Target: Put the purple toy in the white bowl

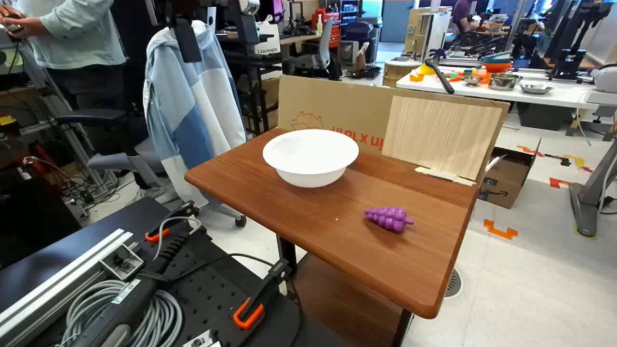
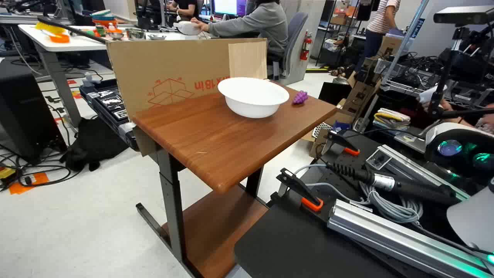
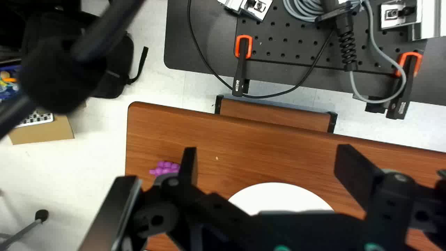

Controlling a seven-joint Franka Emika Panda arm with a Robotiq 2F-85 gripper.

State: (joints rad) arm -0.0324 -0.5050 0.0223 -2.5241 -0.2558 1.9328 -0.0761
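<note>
The purple toy (image 1: 389, 219), small and bumpy, lies on the brown table near one end in both exterior views (image 2: 300, 97). The wide white bowl (image 1: 311, 156) stands upright on the same table, apart from the toy, and shows in both exterior views (image 2: 254, 98). In the wrist view my gripper (image 3: 267, 157) is open with nothing between its fingers, high above the table. There the toy (image 3: 163, 168) is partly hidden behind the left finger, and the bowl (image 3: 278, 197) is partly hidden behind the gripper body. The gripper's black fingers also show at the top of an exterior view (image 1: 221, 50).
The brown table (image 1: 260, 202) has a cardboard panel (image 1: 332, 103) standing along its far side. A black bench (image 1: 231, 294) with orange clamps (image 1: 249, 313), coiled cable and a metal rail stands across a gap from the table. A chair with a draped shirt (image 1: 193, 96) stands nearby.
</note>
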